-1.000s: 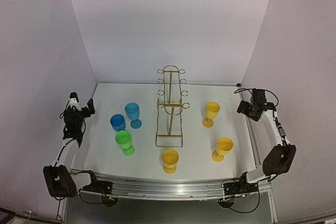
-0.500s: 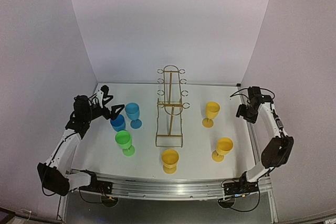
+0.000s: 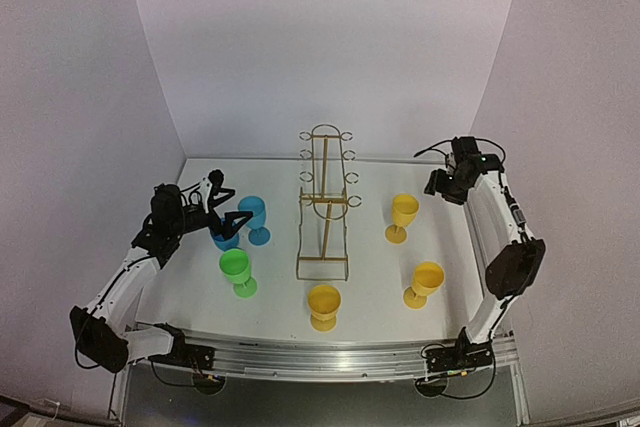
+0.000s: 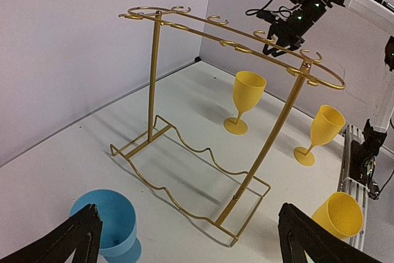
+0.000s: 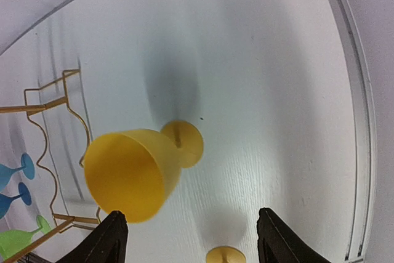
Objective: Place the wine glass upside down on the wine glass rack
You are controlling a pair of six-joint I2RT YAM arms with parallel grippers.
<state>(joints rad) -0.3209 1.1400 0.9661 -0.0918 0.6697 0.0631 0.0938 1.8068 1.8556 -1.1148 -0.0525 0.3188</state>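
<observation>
At the table (image 3: 385,269) centre stands the thin gold rack (image 3: 324,209), arched, ringed along both sides. Left hand (image 3: 227,200) and right hand (image 3: 437,184) gape open.

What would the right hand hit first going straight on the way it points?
Probably the yellow wine glass, ahead between the right hand's open fingers; depth is unclear, so maybe the table beside it.

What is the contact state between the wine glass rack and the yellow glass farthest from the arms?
Apart. The top external view shows bare white table between the yellow glass and the wine glass rack.
</observation>
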